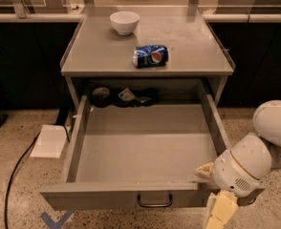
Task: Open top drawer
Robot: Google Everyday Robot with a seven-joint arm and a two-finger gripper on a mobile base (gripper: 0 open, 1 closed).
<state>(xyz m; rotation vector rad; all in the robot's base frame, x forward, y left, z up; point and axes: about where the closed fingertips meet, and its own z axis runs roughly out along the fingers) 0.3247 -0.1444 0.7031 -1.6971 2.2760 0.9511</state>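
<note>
Grey metal throughout the unit. Count, nearest first: you have one top drawer (131,197) in view, standing wide open toward the camera. It has one small dark loop handle (155,201) at the centre of its front, and its broad shallow tray is fully exposed. At the back of the opening, under the tabletop, sits one small cluster of dark items (124,97). One is ring-shaped and a pale tag lies among them; what they are cannot be told. On the tabletop (193,46) there is one blue soda can (150,56), lying on its side near the front edge. Beyond it stands one white bowl (124,22), upright and well apart from the can.

Surface and room: the floor (16,123) is speckled and stone-like. One blue tape mark (54,219) lies on it just in front of the drawer's left corner. One black cable (17,168) curves along the left, and one flat white sheet (48,141) lies beside the drawer's left wall. Dark cabinet fronts (21,66) flank the unit on both sides, with a pale ledge above them at the far edge.

Hand: one gripper (218,213), cream-coloured, hangs at the lower right on a white rounded arm (255,156). It is just beside the drawer's front right corner. It is released, but you cannot tell whether it touches the drawer front.
</note>
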